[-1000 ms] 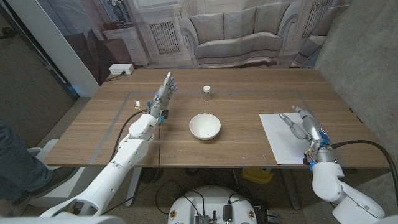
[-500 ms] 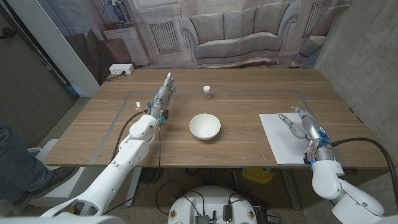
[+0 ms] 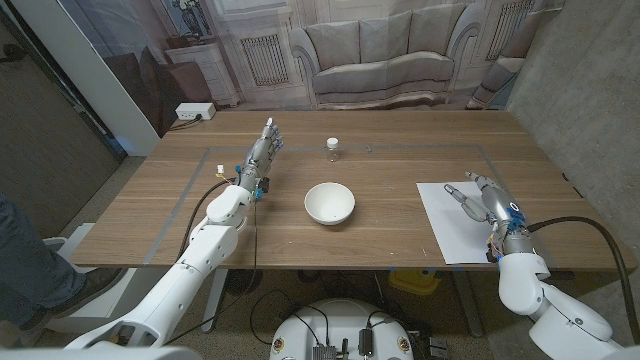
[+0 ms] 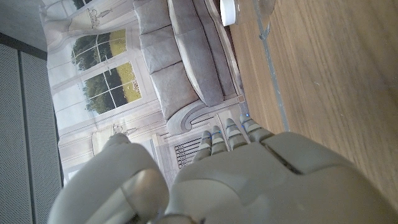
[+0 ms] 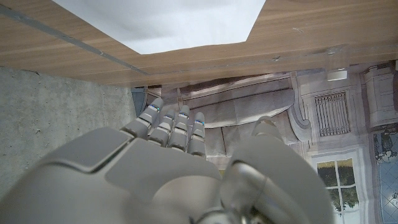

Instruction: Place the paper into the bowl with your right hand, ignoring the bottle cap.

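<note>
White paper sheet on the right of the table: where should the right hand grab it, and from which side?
The white paper sheet lies flat on the wooden table, so there is nothing to wrap around. Its near edge seems to reach the table's front edge; probably best to pinch that edge or near corner, coming from the robot's side. The right hand is over the sheet, empty. The white bowl sits to its left.
</note>
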